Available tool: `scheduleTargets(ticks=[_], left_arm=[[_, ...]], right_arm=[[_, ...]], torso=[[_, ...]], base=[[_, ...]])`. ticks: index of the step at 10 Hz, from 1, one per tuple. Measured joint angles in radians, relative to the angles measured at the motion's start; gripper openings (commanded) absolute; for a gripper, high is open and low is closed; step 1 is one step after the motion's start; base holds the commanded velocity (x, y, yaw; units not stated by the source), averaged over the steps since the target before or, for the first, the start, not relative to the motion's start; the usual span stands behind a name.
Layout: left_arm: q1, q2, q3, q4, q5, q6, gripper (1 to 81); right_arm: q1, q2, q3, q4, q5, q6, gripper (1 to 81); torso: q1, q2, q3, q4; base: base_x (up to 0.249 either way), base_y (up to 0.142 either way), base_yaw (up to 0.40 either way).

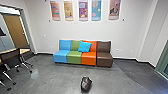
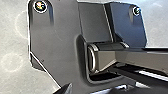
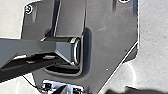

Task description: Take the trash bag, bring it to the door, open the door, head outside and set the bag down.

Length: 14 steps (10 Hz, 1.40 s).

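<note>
Right pincer [image 3: 62, 89] apart from bag [image 1: 86, 84]

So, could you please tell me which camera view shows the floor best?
The head view: it shows a broad stretch of the floor, with the trash bag lying on it in front of the seats. Both wrist views show parts of it beside the robot's own dark plate.

The high head view faces distant seats [image 1: 74, 57]; both wrist views share the robot's base [image 2: 60, 37], close below.
</note>
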Motion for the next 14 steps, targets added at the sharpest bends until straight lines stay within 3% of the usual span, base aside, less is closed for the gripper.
scheduleTargets(ticks=[14], left_arm=[[0.0, 0.0, 0.0, -0.001, 0.0, 0.0, 81.1]], right_arm=[[0.008, 0.003, 0.0, -0.001, -0.007, 0.0, 81.1]], torso=[[0.0, 0.0, 0.0, 0.0]], base=[[0.134, 0.0, 0.0]])
